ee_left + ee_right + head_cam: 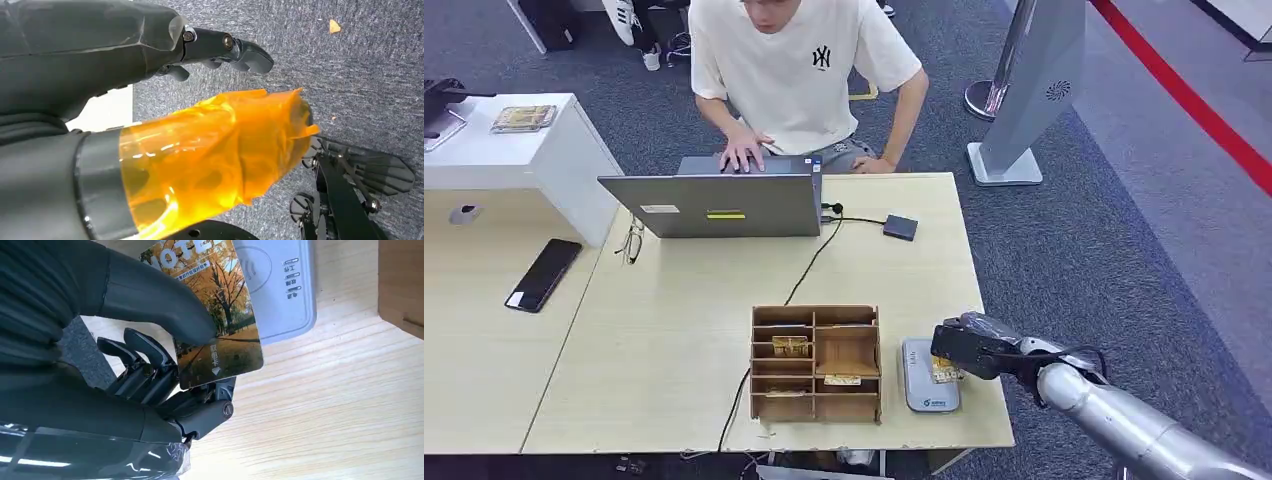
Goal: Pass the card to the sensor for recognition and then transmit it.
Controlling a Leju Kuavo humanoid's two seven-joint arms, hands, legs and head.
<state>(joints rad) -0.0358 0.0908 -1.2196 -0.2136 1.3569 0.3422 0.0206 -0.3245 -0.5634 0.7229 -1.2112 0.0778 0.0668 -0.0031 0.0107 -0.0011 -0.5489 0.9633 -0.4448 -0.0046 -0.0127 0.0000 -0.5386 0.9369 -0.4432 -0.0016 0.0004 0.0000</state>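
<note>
- Right robot hand (964, 348), lower right of the head view, pinches the card (220, 325) between thumb and fingers. The right wrist view shows the thumb pressed on the printed face and the darker fingers (145, 365) behind it.
- The card hangs partly over the grey sensor (927, 376), which lies flat on the table (674, 340) just right of the wooden organizer (816, 362), low in the head view. Whether card and reader touch cannot be told.
- Judged step: presenting the card for the read; handover not yet begun.
- In the right wrist view the card covers only one side of the reader's face, and the round antenna mark is half under it. A good read probably calls for sliding the card further toward the reader's middle.
- Keep the card face parallel to the reader top and lower it gently; a tilted edge could catch on the casing and twist in the pinch.
- The thumb holds well onto the card, so the grasp looks secure. Do not loosen it during the hold.
- Hold steady over the reader and watch for a sign of recognition.
- Avoid nudging the reader toward the table's near edge, which is close by.
- Left robot hand (220, 50), upper part of the left wrist view, hangs over carpet with fingers apart, holding nothing.
- A person (804, 70) sits behind a laptop (714, 205) at the top centre, the likely receiver.
</note>
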